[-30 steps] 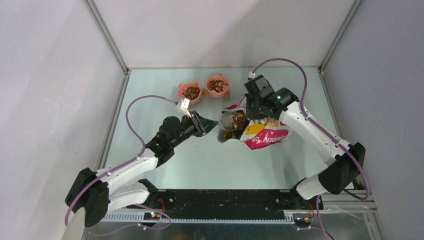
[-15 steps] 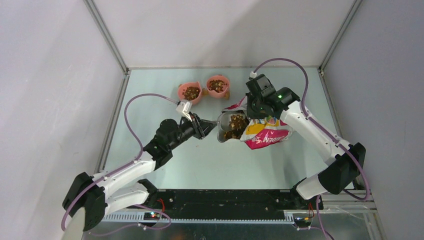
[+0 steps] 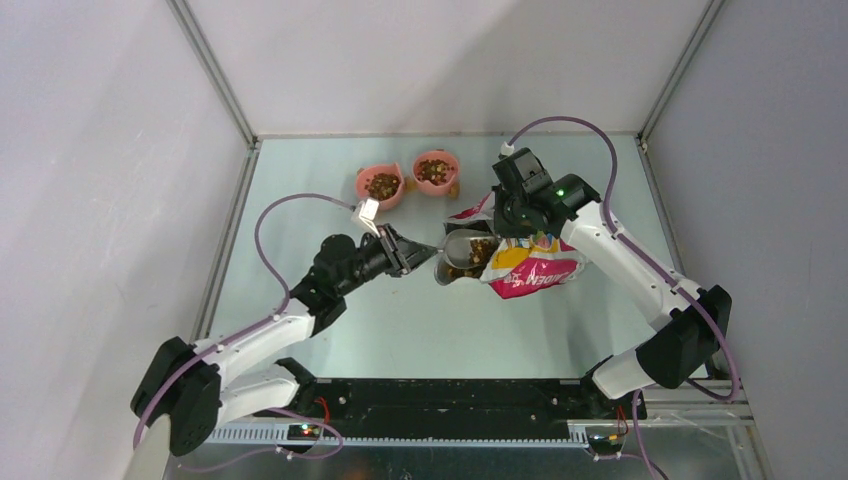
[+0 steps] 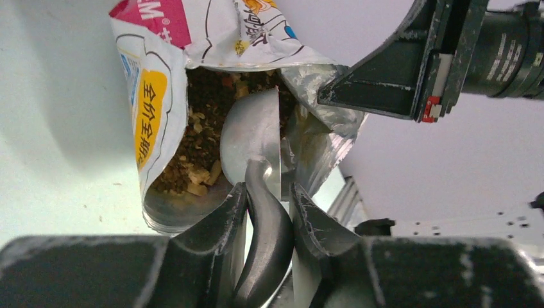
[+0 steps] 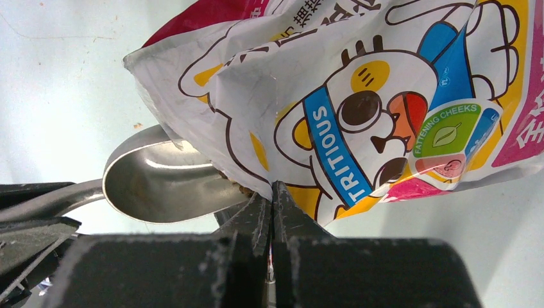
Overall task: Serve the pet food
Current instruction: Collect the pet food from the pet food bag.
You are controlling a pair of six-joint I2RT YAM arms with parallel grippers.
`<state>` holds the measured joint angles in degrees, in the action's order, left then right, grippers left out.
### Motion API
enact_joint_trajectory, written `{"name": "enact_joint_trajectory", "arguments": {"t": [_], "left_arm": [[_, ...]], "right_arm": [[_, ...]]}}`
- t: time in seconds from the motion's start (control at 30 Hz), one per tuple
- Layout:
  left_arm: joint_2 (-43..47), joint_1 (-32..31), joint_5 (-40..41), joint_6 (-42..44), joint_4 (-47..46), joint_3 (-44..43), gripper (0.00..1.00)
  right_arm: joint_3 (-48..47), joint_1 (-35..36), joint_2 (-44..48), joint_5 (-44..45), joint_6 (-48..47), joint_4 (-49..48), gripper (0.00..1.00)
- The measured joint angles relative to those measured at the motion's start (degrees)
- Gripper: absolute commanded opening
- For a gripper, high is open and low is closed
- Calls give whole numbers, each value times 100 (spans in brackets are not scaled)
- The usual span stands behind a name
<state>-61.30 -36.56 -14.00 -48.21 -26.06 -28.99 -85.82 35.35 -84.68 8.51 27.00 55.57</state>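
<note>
L claw (image 4: 264,199) (image 3: 414,250) is clenched on the handle of the 1 metal scoop (image 4: 252,138), both fingers tight vs. the dark stem, one per side. The scoop's bowl pokes fwd into the open mouth of the 1 printed bag (image 4: 151,96), tipped on edge in the left wrist view, its tip in among the pet food (image 4: 206,102), a loose brown heap inside the foil lining w/ a few paler and reddish bits. R claw (image 5: 272,192) (image 3: 510,225) is pinched shut on the bag's upper lip, no gap between its fingers, approx. at the cartoon bear print. From that wrist cam the scoop bowl sits just under the bag's flap, and the part that shows is bare shiny metal. Seen from above, the bag lies on its side mid-tabletop (image 3: 450,330), mouth facing the left arm, the 2 claws meeting at that opening from opp. sides. Further back, near the far edge, 2 pink bowls (image 3: 363,180) (image 3: 417,170) stand just beside each other, each w/ a dark pile of kibble in it, well apart from the bag. So pet food is in 3 places: the bag and both bowls.
</note>
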Motion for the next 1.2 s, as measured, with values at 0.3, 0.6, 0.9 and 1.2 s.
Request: {"name": "enact_joint_trajectory", "arguments": {"t": [0.3,0.6,0.9,1.2], "left_arm": [[-79,616,-627,-1298,-245,286,0],[621,1325,-1217,-1541,254,299,0],[944,1753,-1626,-1547,767,299,0],[1093,2614,-2288,-1650,1045,63,0]], "right_arm": [[0,-2,15,2,42,9,0],[0,-35,44,-2,61,17,0],[11,-308,55,-409,63,-4,0],[157,-629,70,-920,109,-125,0]]}}
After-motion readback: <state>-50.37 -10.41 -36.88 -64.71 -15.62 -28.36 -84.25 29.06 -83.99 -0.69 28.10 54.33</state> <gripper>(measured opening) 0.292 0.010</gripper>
